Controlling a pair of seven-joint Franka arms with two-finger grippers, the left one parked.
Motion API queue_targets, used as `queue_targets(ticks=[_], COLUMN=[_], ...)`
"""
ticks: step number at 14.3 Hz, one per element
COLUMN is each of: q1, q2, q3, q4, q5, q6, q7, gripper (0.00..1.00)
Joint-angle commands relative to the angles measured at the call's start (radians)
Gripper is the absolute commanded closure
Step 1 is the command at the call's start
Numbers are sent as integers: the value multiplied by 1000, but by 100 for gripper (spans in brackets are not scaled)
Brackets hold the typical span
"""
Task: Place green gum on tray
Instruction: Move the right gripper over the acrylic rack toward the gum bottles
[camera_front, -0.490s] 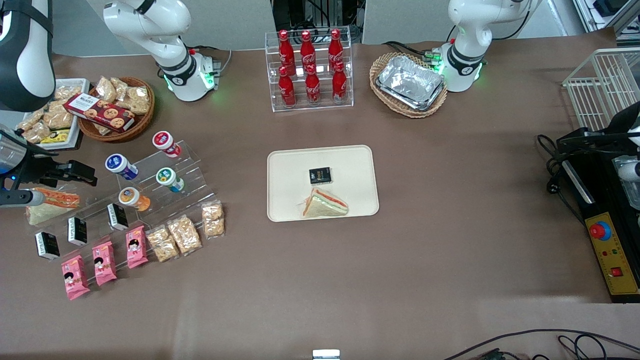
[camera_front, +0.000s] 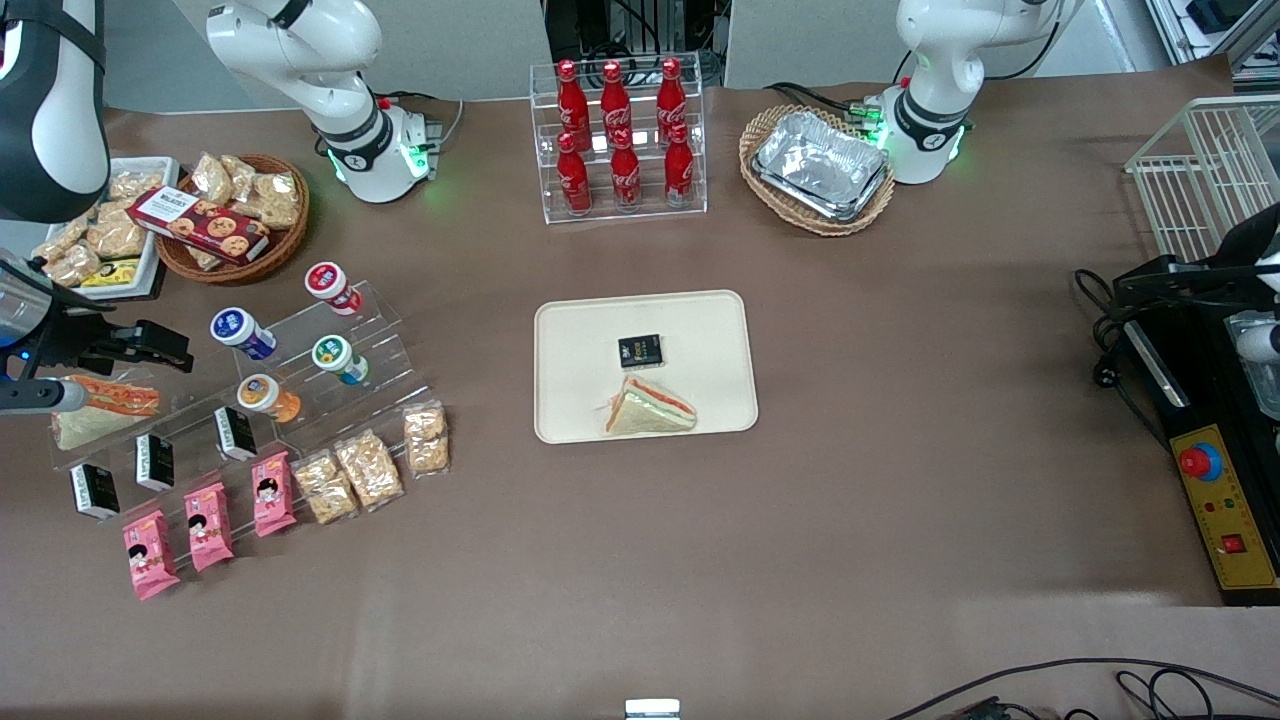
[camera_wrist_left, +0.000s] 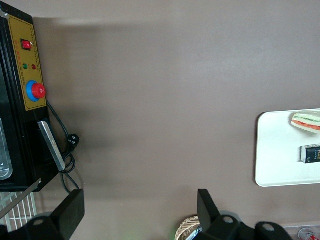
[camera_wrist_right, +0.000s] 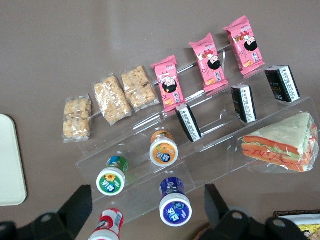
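Since half a second ago the gripper (camera_front: 150, 345) has stayed still at the working arm's end of the tabletop; nothing else has shifted. It hangs above that end, over the clear acrylic step rack (camera_front: 300, 385), beside the blue-lidded bottle (camera_front: 240, 333). Fingers spread wide, nothing between them; in the right wrist view both fingertips (camera_wrist_right: 82, 200) frame the bottles with a clear gap.

Green gum (camera_front: 338, 358) sits on the rack, lid tilted up, untouched. Also seen from the wrist camera (camera_wrist_right: 111, 177). Neighbours on the rack: red-lidded bottle (camera_front: 330, 286) farther from the front camera, orange-lidded bottle (camera_front: 266, 397) nearer to it, blue-lidded one toward the working arm's edge. Gum and gripper are apart, with the blue-lidded bottle between them.

Tray (camera_front: 570, 330) lies mid-tabletop, well apart from the rack. On it: small black box (camera_front: 640, 351) and wrapped sandwich (camera_front: 648, 408), the latter at the tray edge nearest the front camera. No gum on it yet.

Lower rack steps carry black boxes (camera_front: 152, 461), pink snack packs (camera_front: 208, 525) and clear cracker packs (camera_front: 368, 468). Another wrapped sandwich (camera_wrist_right: 280, 143) sits at the rack's end.
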Motion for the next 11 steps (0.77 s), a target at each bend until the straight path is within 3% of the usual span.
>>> queue_targets(ticks=[1, 11], q1=[4, 106], q2=[1, -299], q3=[0, 9], q4=[8, -320], q5=[21, 33], q6=[-17, -1], q7=[-14, 101], gripper=[0, 0])
